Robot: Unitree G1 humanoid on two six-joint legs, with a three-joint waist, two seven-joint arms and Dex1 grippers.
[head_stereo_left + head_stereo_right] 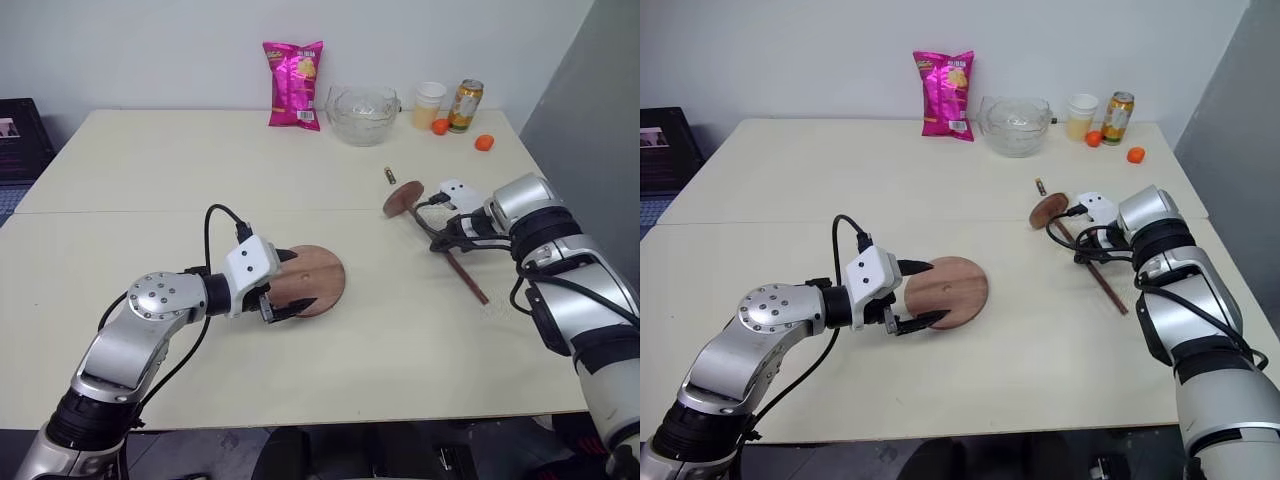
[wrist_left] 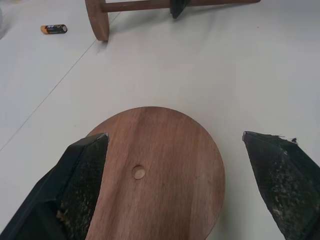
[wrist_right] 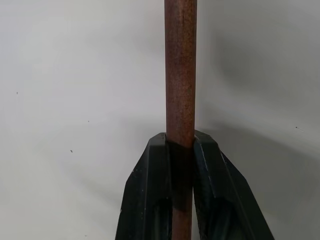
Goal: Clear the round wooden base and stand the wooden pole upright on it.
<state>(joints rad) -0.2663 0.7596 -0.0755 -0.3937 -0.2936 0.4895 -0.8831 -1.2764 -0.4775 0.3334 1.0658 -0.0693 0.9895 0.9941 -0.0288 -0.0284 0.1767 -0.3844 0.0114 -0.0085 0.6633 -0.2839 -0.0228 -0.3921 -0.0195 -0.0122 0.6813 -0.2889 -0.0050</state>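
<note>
Pale tabletop, seam running left to right across its middle.

Round wooden base lies flat on the near half of the table, slightly left of centre. Small hole at its centre shows in the left wrist view. Nothing rests on its top.

Left gripper sits at the base's left edge, pointing right. Jaws apart, one black finger over the disc's left part, the other beyond its rim on the opposite side. Whether either finger touches the wood I cannot tell.

Wooden pole lies on the table to the right, well apart from the base. Its disc end points far-left and stands on edge; the thin rod runs near-right from it.

Right gripper reaches down onto the rod partway along, jaws clamped on it. The right wrist view has both black fingertips pressed against the rod's sides. Pole looks level with the table; whether it is lifted I cannot tell.

Small battery lies just beyond the pole's disc end.

Far edge of the table, left to right: pink snack bag upright, clear glass bowl, paper cup, drink can. Two small orange fruits near the can, one by the cup, one to the right.
</note>
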